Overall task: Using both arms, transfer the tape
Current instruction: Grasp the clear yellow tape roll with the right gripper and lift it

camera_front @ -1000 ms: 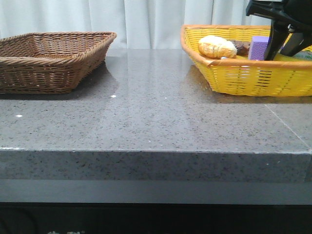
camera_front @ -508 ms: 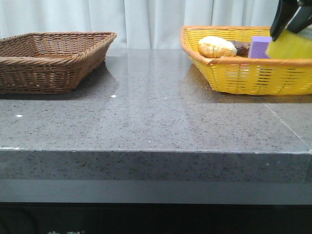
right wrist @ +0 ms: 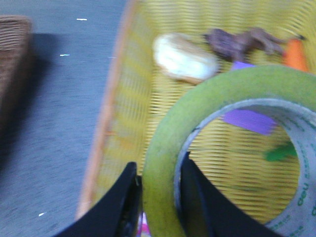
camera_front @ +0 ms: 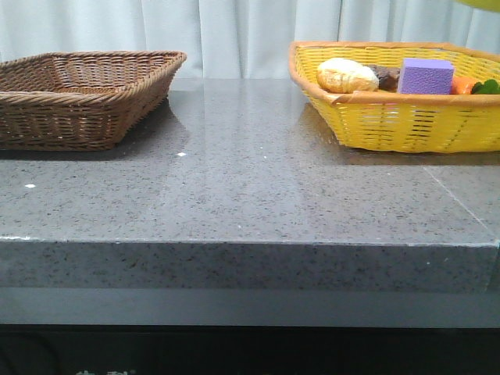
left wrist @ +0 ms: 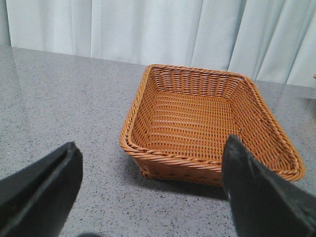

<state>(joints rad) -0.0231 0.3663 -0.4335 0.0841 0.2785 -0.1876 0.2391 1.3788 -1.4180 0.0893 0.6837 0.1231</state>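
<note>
The tape point(right wrist: 197, 103), a wide yellow-green roll with a white core and green print, hangs in my right gripper point(right wrist: 160, 197) above the yellow basket point(right wrist: 106, 133). The gripper is shut on the roll's wall, one finger inside the ring and one outside. In the front view only a yellow sliver of the tape point(camera_front: 480, 3) shows at the top right edge, and the right gripper is out of frame. My left gripper point(left wrist: 150, 192) is open and empty, over the table in front of the empty brown wicker basket point(left wrist: 197, 70).
The yellow basket point(camera_front: 391, 125) at the right holds a bread roll point(camera_front: 348, 75), a dark brown item point(camera_front: 385, 76), a purple block point(camera_front: 426, 76), a carrot point(camera_front: 462, 84) and something green point(camera_front: 490, 86). The brown basket point(camera_front: 86, 117) stands at the left on the grey stone table point(camera_front: 250, 180).
My right gripper has risen out of the yellow basket with the tape and left the top of the front view. The purple block and carrot now show in full.
</note>
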